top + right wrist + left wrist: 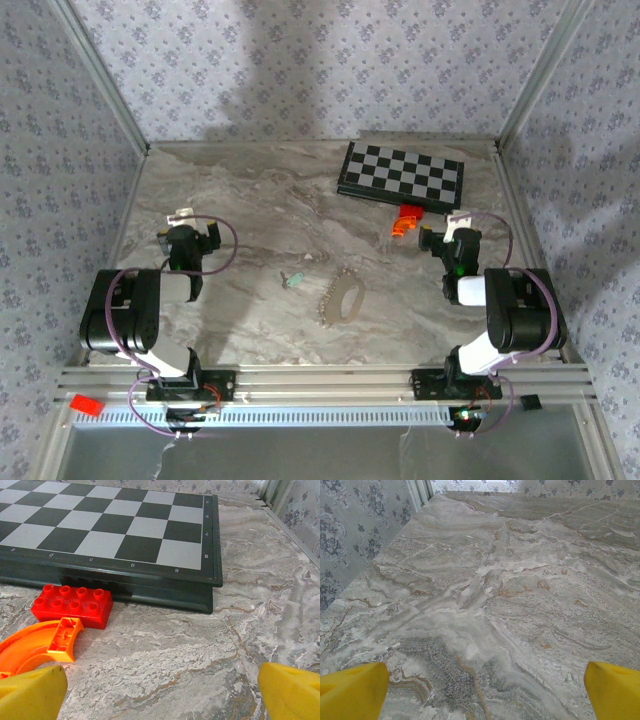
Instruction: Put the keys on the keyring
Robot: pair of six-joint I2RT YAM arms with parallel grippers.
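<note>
Table (250, 220) grey-beige marble with rusty veins. Walls (300, 70) pale lilac-grey floral print. Left tool (485, 690) and right tool (160, 690) yellow-tipped. Ahead of right tool: chessboard (125, 525) black and pale grey checks, dark frame; red studded brick (72, 605); orange curved piece (35, 645) by its left tip. Between the tools: key (292, 280) teal head, keyring (345, 298) silvery-tan.

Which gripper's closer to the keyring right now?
Right. The right gripper sits right of the keyring and farther back, near the chessboard; the left gripper is farther away, on its left.
</note>
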